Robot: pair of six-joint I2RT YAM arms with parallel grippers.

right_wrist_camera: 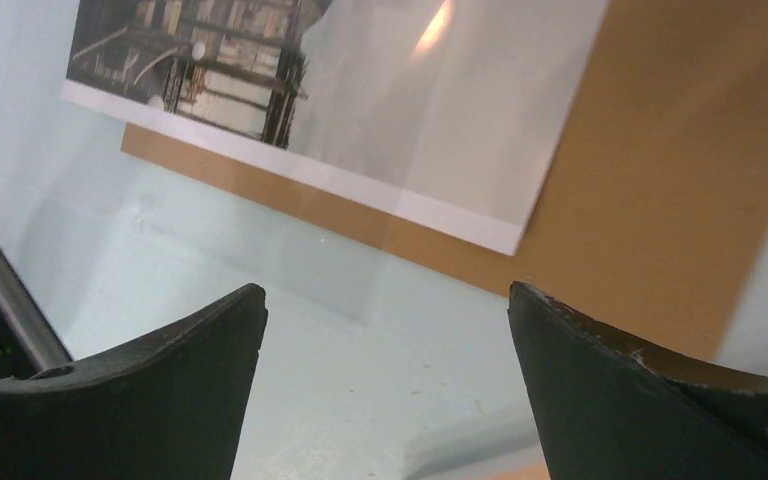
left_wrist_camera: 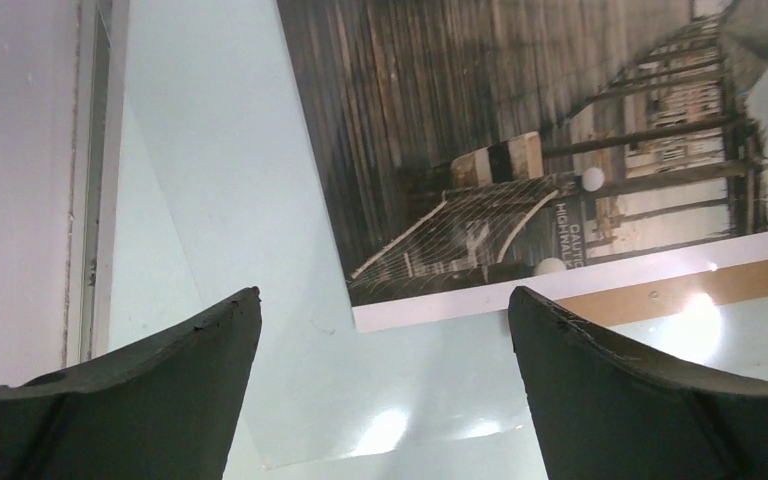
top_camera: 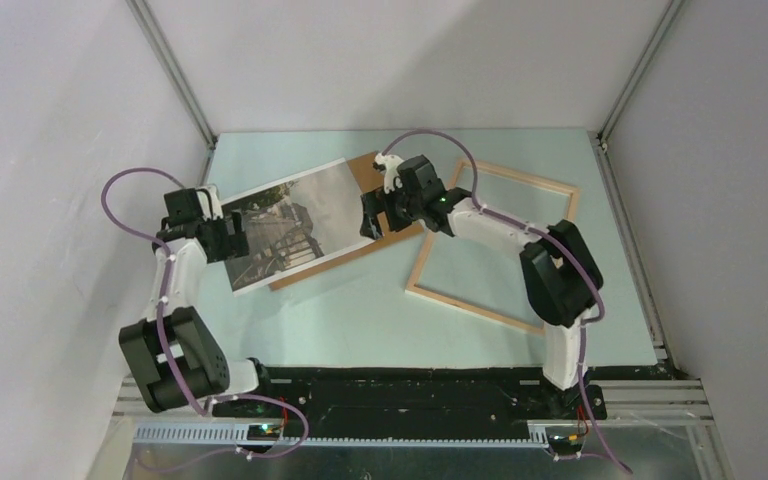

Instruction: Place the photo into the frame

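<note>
Photo (top_camera: 290,225): white-bordered grey boardwalk paper print, on flat brown board (right_wrist_camera: 660,150)
Frame (top_camera: 475,309): pale wooden rectangle, beside board
Left gripper (left_wrist_camera: 385,305): spread wide, empty
Right gripper (right_wrist_camera: 385,300): spread wide, empty

Photo (top_camera: 290,220) is reading as thin paper, its face glossy and throwing back lamp glare. Backing board (right_wrist_camera: 660,180) is looking like matt brown fibreboard. Frame (top_camera: 520,176) rails are showing pale bare wood, no sheen. Table (top_camera: 360,310) is presenting a smooth pale-green top, faintly reflective. A clear glossy sheet (right_wrist_camera: 310,285) is catching light. I am seeing the fingers (left_wrist_camera: 150,400) of my left gripper (left_wrist_camera: 384,305) and right gripper (right_wrist_camera: 387,300) as matt black plastic, edges scuffed.
</note>
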